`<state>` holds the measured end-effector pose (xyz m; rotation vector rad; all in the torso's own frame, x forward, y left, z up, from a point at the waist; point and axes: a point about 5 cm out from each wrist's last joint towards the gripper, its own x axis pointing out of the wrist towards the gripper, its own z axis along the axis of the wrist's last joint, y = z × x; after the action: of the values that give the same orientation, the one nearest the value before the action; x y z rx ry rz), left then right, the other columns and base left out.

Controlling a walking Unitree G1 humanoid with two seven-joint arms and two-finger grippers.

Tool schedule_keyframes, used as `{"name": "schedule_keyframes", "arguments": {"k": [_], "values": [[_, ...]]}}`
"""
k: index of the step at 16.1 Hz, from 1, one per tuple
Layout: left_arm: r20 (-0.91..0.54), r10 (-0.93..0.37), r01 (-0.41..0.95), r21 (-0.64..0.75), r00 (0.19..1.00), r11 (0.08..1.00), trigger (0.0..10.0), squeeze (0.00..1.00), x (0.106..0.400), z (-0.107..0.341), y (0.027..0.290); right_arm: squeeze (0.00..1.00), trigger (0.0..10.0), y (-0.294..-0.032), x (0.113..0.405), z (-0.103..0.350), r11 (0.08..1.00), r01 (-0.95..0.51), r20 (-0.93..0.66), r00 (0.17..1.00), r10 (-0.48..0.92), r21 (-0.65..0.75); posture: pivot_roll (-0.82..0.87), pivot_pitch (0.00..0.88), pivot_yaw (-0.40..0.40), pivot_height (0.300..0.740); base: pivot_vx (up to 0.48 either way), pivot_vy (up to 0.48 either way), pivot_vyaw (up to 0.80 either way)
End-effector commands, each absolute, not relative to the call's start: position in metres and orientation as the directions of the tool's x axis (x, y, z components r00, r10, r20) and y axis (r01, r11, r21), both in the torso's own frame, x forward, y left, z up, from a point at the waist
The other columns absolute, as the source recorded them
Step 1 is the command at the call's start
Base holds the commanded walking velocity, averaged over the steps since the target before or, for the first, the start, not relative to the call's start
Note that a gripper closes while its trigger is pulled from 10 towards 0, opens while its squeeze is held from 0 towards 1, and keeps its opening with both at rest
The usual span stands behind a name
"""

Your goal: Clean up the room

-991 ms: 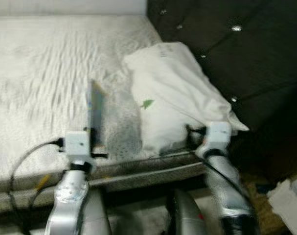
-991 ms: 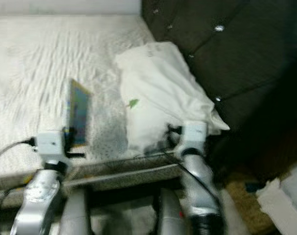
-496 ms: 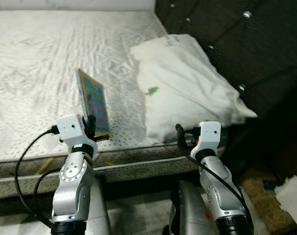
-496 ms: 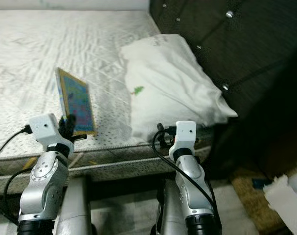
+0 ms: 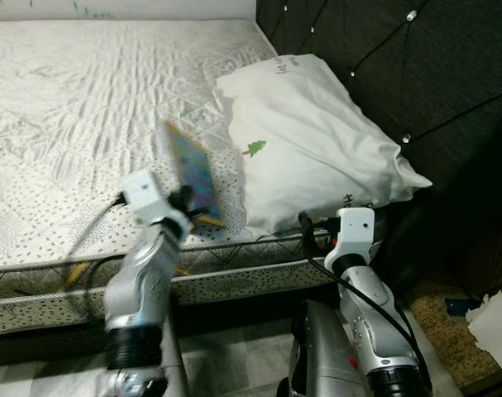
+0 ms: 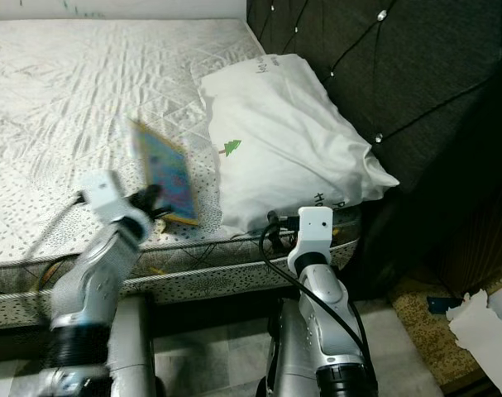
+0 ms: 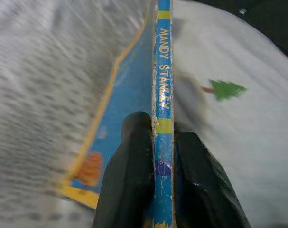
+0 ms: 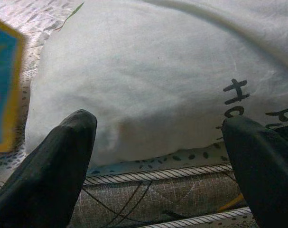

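Left gripper [image 7: 163,156]: you have it clamped on the book, one black finger on each cover, with the spine running up between them.
Book [image 6: 166,179]: thin, blue with a yellow border, its spine lettered "MANDY STANLEY". You hold it upright and tilted above the front edge of the mattress, just beside the pillow. It is blurred in the head views, so you cannot tell whether its lower edge touches the mattress.
Right gripper [image 8: 158,156]: spread wide, nothing between the fingers. You have it aimed at the pillow's near end, low by the mattress's front edge.
Pillow [image 5: 313,149]: white, with a small green tree print and dark lettering. It lies at the front right corner of the mattress, against the headboard.
Mattress [image 5: 85,107]: bare, quilted white with small dark flecks and striped piping along the front edge.
Headboard [image 6: 375,74]: dark, tufted with shiny buttons, along the mattress's right edge.
Floor [image 6: 416,314]: crumpled white paper [image 6: 482,327] lies at your far right.
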<state>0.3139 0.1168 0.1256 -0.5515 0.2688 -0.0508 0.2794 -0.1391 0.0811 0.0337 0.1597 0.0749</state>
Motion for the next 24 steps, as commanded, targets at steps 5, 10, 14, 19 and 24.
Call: {"name": "schedule_keyframes", "arguments": {"k": [5, 10, 14, 19, 24], "values": [[-0.254, -0.226, -0.007, -0.679, 0.941, 0.734, 10.0, 0.00, 0.320, 0.142, 0.096, 0.00, 10.0, -0.143, 0.281, 0.085, 0.998, -0.059, -0.149, 0.987, 0.063, 0.033, 0.04, 0.012, -0.064, 0.505, 0.000, 0.000, 0.00], [-0.191, -0.276, 0.063, -0.708, 0.942, 0.703, 10.0, 0.00, 0.312, 0.174, 0.090, 0.00, 10.0, -0.145, 0.282, 0.085, 0.998, -0.060, -0.154, 0.986, 0.064, 0.032, 0.05, 0.016, -0.072, 0.505, 0.000, 0.000, 0.00], [-0.157, -0.273, 0.078, -0.722, 0.949, 0.688, 10.0, 0.00, 0.309, 0.193, 0.096, 0.00, 10.0, -0.145, 0.284, 0.084, 0.998, -0.062, -0.158, 0.985, 0.066, 0.030, 0.06, 0.011, -0.074, 0.505, 0.000, 0.000, 0.00], [-0.347, -0.214, -0.106, -0.709, 0.913, 0.698, 10.0, 0.00, 0.301, 0.142, 0.118, 0.00, 10.0, -0.147, 0.287, 0.085, 0.998, -0.058, -0.158, 0.985, 0.062, 0.026, 0.05, 0.006, -0.077, 0.505, 0.000, 0.000, 0.00], [-0.377, -0.172, -0.146, -0.680, 0.910, 0.719, 10.0, 0.00, 0.297, 0.130, 0.138, 0.00, 10.0, -0.147, 0.290, 0.085, 0.998, -0.063, -0.160, 0.985, 0.066, 0.018, 0.05, 0.004, -0.086, 0.505, 0.000, 0.000, 0.00]]}}
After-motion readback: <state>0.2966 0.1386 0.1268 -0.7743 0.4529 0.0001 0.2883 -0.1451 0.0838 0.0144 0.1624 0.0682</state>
